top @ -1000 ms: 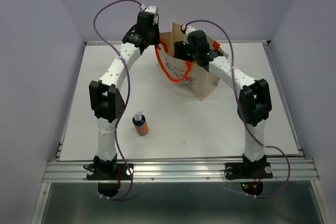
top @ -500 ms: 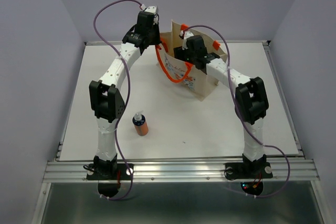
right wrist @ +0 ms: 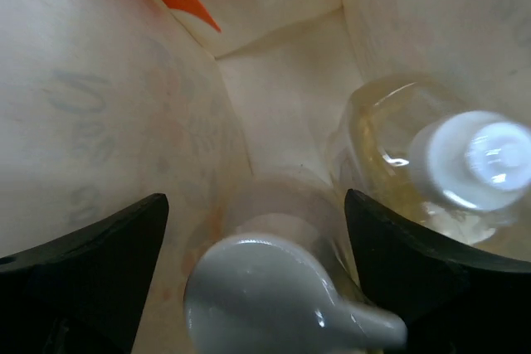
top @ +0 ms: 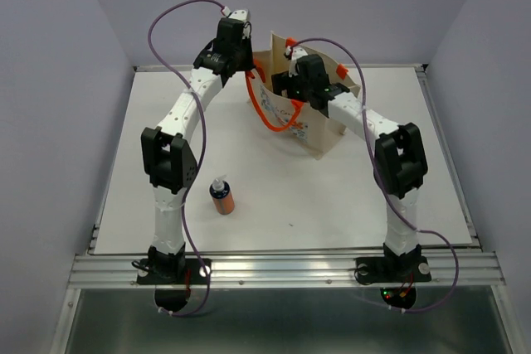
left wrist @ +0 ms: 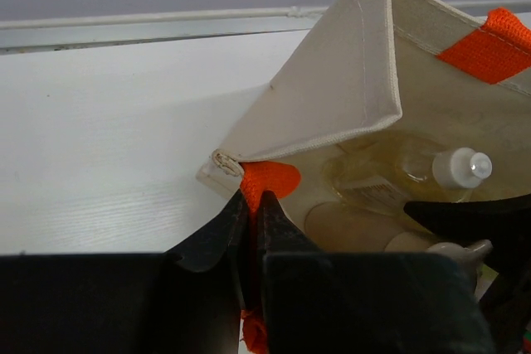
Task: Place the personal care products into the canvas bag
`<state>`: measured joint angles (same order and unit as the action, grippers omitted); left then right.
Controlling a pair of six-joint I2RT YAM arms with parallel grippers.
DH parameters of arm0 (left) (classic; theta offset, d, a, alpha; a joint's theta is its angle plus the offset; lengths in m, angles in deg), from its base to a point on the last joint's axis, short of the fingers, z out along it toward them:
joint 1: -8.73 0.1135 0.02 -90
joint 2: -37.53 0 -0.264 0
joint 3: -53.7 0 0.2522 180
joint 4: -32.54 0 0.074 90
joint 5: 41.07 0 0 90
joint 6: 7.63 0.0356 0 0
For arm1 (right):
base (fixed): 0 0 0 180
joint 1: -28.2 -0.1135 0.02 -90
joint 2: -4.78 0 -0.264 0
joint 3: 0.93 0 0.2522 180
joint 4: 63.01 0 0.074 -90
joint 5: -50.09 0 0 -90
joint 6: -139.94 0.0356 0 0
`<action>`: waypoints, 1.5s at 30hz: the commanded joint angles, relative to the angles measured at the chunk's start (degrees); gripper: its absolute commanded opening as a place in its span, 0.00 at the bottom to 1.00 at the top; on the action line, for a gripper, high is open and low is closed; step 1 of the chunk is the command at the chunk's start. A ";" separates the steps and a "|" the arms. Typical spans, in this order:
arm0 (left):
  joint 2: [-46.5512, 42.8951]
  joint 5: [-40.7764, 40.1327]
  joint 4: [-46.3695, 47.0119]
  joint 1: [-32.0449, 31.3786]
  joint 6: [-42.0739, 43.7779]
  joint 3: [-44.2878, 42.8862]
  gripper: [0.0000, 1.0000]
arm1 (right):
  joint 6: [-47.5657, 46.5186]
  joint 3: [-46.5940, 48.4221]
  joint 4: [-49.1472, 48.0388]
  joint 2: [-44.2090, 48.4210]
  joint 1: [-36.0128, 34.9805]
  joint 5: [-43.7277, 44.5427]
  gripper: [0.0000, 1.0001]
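between the spread jaws of the right tool, inside the beige floral canvas bag, stands a pale pump-top bottle; best lift straight up while the left tool pinches the orange handle.

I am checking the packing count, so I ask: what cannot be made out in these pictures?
Top view: inside of the canvas bag, hidden by the right arm; bottles there cannot be counted.
Right wrist: pump-top bottle between the open right fingers, blurred, cut off by the lower edge.
Left wrist: bottles low in the bag, partly behind the left fingers.
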<state>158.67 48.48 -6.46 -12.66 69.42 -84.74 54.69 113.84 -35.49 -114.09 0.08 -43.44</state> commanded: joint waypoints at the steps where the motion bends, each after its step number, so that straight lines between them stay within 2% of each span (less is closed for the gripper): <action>1: -2.84 -1.66 2.91 0.29 0.21 -3.64 0.00 | 0.34 2.52 -4.97 6.27 -0.36 -1.57 0.96; 3: -2.93 -1.40 3.00 0.29 0.12 -3.64 0.00 | -0.18 3.05 -4.97 7.50 -0.36 -1.13 1.00; 10: -3.10 -1.22 2.82 0.29 -0.06 -2.94 0.00 | -3.60 5.51 -4.88 11.80 -0.36 -0.60 1.00; 14: -3.02 -1.48 3.17 0.29 -0.06 -2.32 0.00 | -9.22 5.60 -4.88 16.37 -0.36 -6.82 1.00; 15: -2.93 -1.40 3.17 0.29 -0.14 -2.32 0.00 | -11.06 5.60 -4.62 17.26 -0.36 -11.71 1.00; 17: -2.75 -1.31 3.09 0.29 -0.32 -2.23 0.00 | -15.55 5.42 -3.39 18.93 -0.88 -15.88 1.00; 20: -2.84 -1.49 3.00 0.29 -0.76 -1.71 0.00 | -21.25 4.81 1.43 21.31 -2.63 -26.92 1.00; 23: -3.10 -1.75 3.00 0.29 -1.02 -1.53 0.00 | -27.94 2.10 8.90 22.19 -7.11 -31.53 1.00; 29: -3.28 -2.28 2.21 0.29 -0.94 -1.62 0.00 | -36.21 -5.03 12.26 21.58 -18.62 -32.33 1.00; 33: -3.54 -2.54 1.50 0.29 -0.85 -1.70 0.00 | -32.45 -5.04 11.12 17.45 -19.87 -33.03 1.00; 38: -3.55 -2.45 1.33 0.29 -0.50 -1.97 0.00 | -40.42 -8.71 11.11 14.90 -22.24 -37.06 1.00; 45: -2.75 -2.37 1.15 0.29 -0.50 -2.41 0.00 | -44.64 -8.38 12.60 11.82 -23.38 -41.81 1.00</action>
<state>158.67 47.34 -6.74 -12.64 68.35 -84.74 15.33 104.69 -23.12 -102.02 -22.13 -80.24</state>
